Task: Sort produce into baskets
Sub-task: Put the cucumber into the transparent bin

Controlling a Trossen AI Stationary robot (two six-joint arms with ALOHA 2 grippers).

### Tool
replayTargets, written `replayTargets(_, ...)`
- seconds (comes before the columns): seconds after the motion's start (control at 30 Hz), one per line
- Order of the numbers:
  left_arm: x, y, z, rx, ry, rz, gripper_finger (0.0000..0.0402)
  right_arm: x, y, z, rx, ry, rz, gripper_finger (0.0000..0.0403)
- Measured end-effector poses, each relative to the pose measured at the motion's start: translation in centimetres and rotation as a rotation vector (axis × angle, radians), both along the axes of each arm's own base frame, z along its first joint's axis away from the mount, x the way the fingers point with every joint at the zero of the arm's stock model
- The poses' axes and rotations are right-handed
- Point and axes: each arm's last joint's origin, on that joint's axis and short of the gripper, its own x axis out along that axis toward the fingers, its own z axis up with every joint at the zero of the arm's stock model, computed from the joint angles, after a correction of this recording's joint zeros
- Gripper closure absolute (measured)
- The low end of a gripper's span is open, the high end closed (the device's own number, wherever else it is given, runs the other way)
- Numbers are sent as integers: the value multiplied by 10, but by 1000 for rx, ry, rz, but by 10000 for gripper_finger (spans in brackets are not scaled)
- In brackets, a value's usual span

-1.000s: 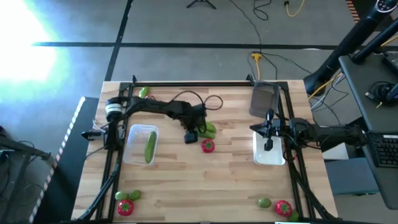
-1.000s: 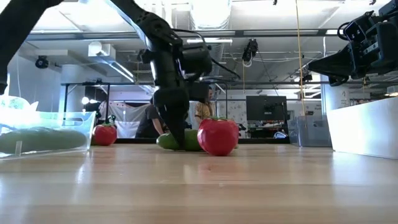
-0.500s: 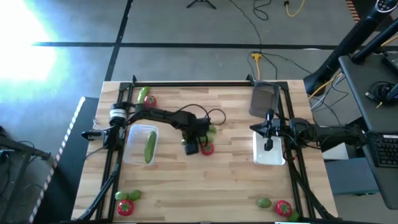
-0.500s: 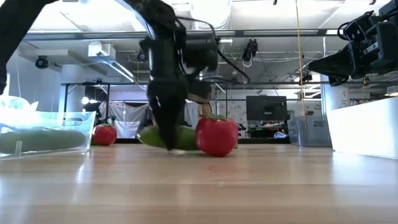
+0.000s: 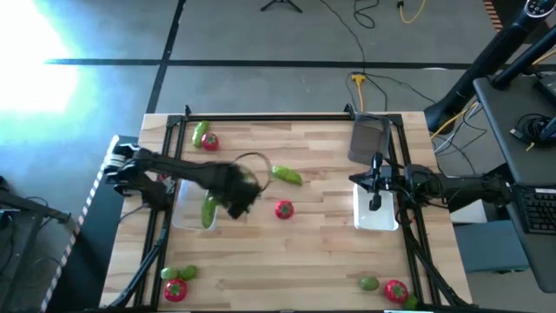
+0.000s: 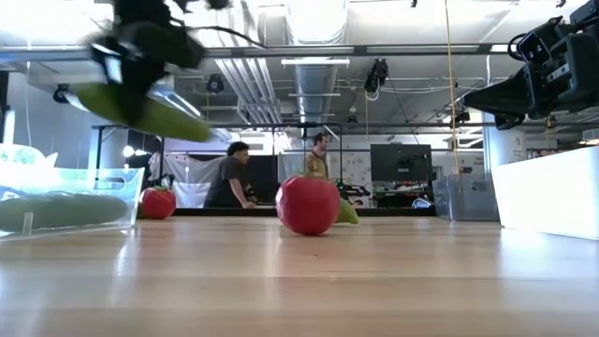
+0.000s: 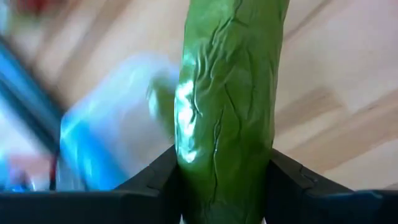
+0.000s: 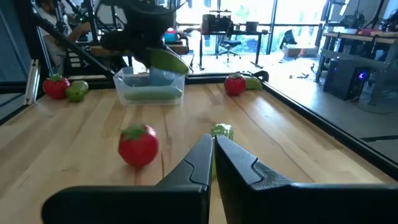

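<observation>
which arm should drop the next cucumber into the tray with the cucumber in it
Left. Its gripper is shut on a cucumber right by that tray; the right gripper hangs shut over the far tray.

A green cucumber (image 7: 227, 106) is clamped between the left hand's (image 7: 224, 186) dark fingers (image 7: 155, 180).

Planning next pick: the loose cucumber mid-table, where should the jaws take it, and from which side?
Take the loose cucumber at mid-length from straight above, jaws across its narrow width: it lies flat, slanted, long and slim, with the tomato apart from it. The left gripper holds a second cucumber by the left basket; the right gripper waits over the right basket.
</observation>
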Motion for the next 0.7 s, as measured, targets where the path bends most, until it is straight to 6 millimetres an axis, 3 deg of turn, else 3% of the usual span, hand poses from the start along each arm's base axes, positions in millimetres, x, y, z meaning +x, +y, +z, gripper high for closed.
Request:
replayTargets(0.1,-25,-13,2,12,34,227,260,0,0,0,0,0,0,390)
replayTargets(0.27,-49,-29,-13,22,78,534,263,0,0,0,0,0,0,390)
replayTargets(0.43,-60,-28,-32,45,147,592,263,0,0,0,0,-1,0,390)
replayTargets(0.7,-63,-11,-66,-3,156,607,253,0,0,0,0,0,0,390)
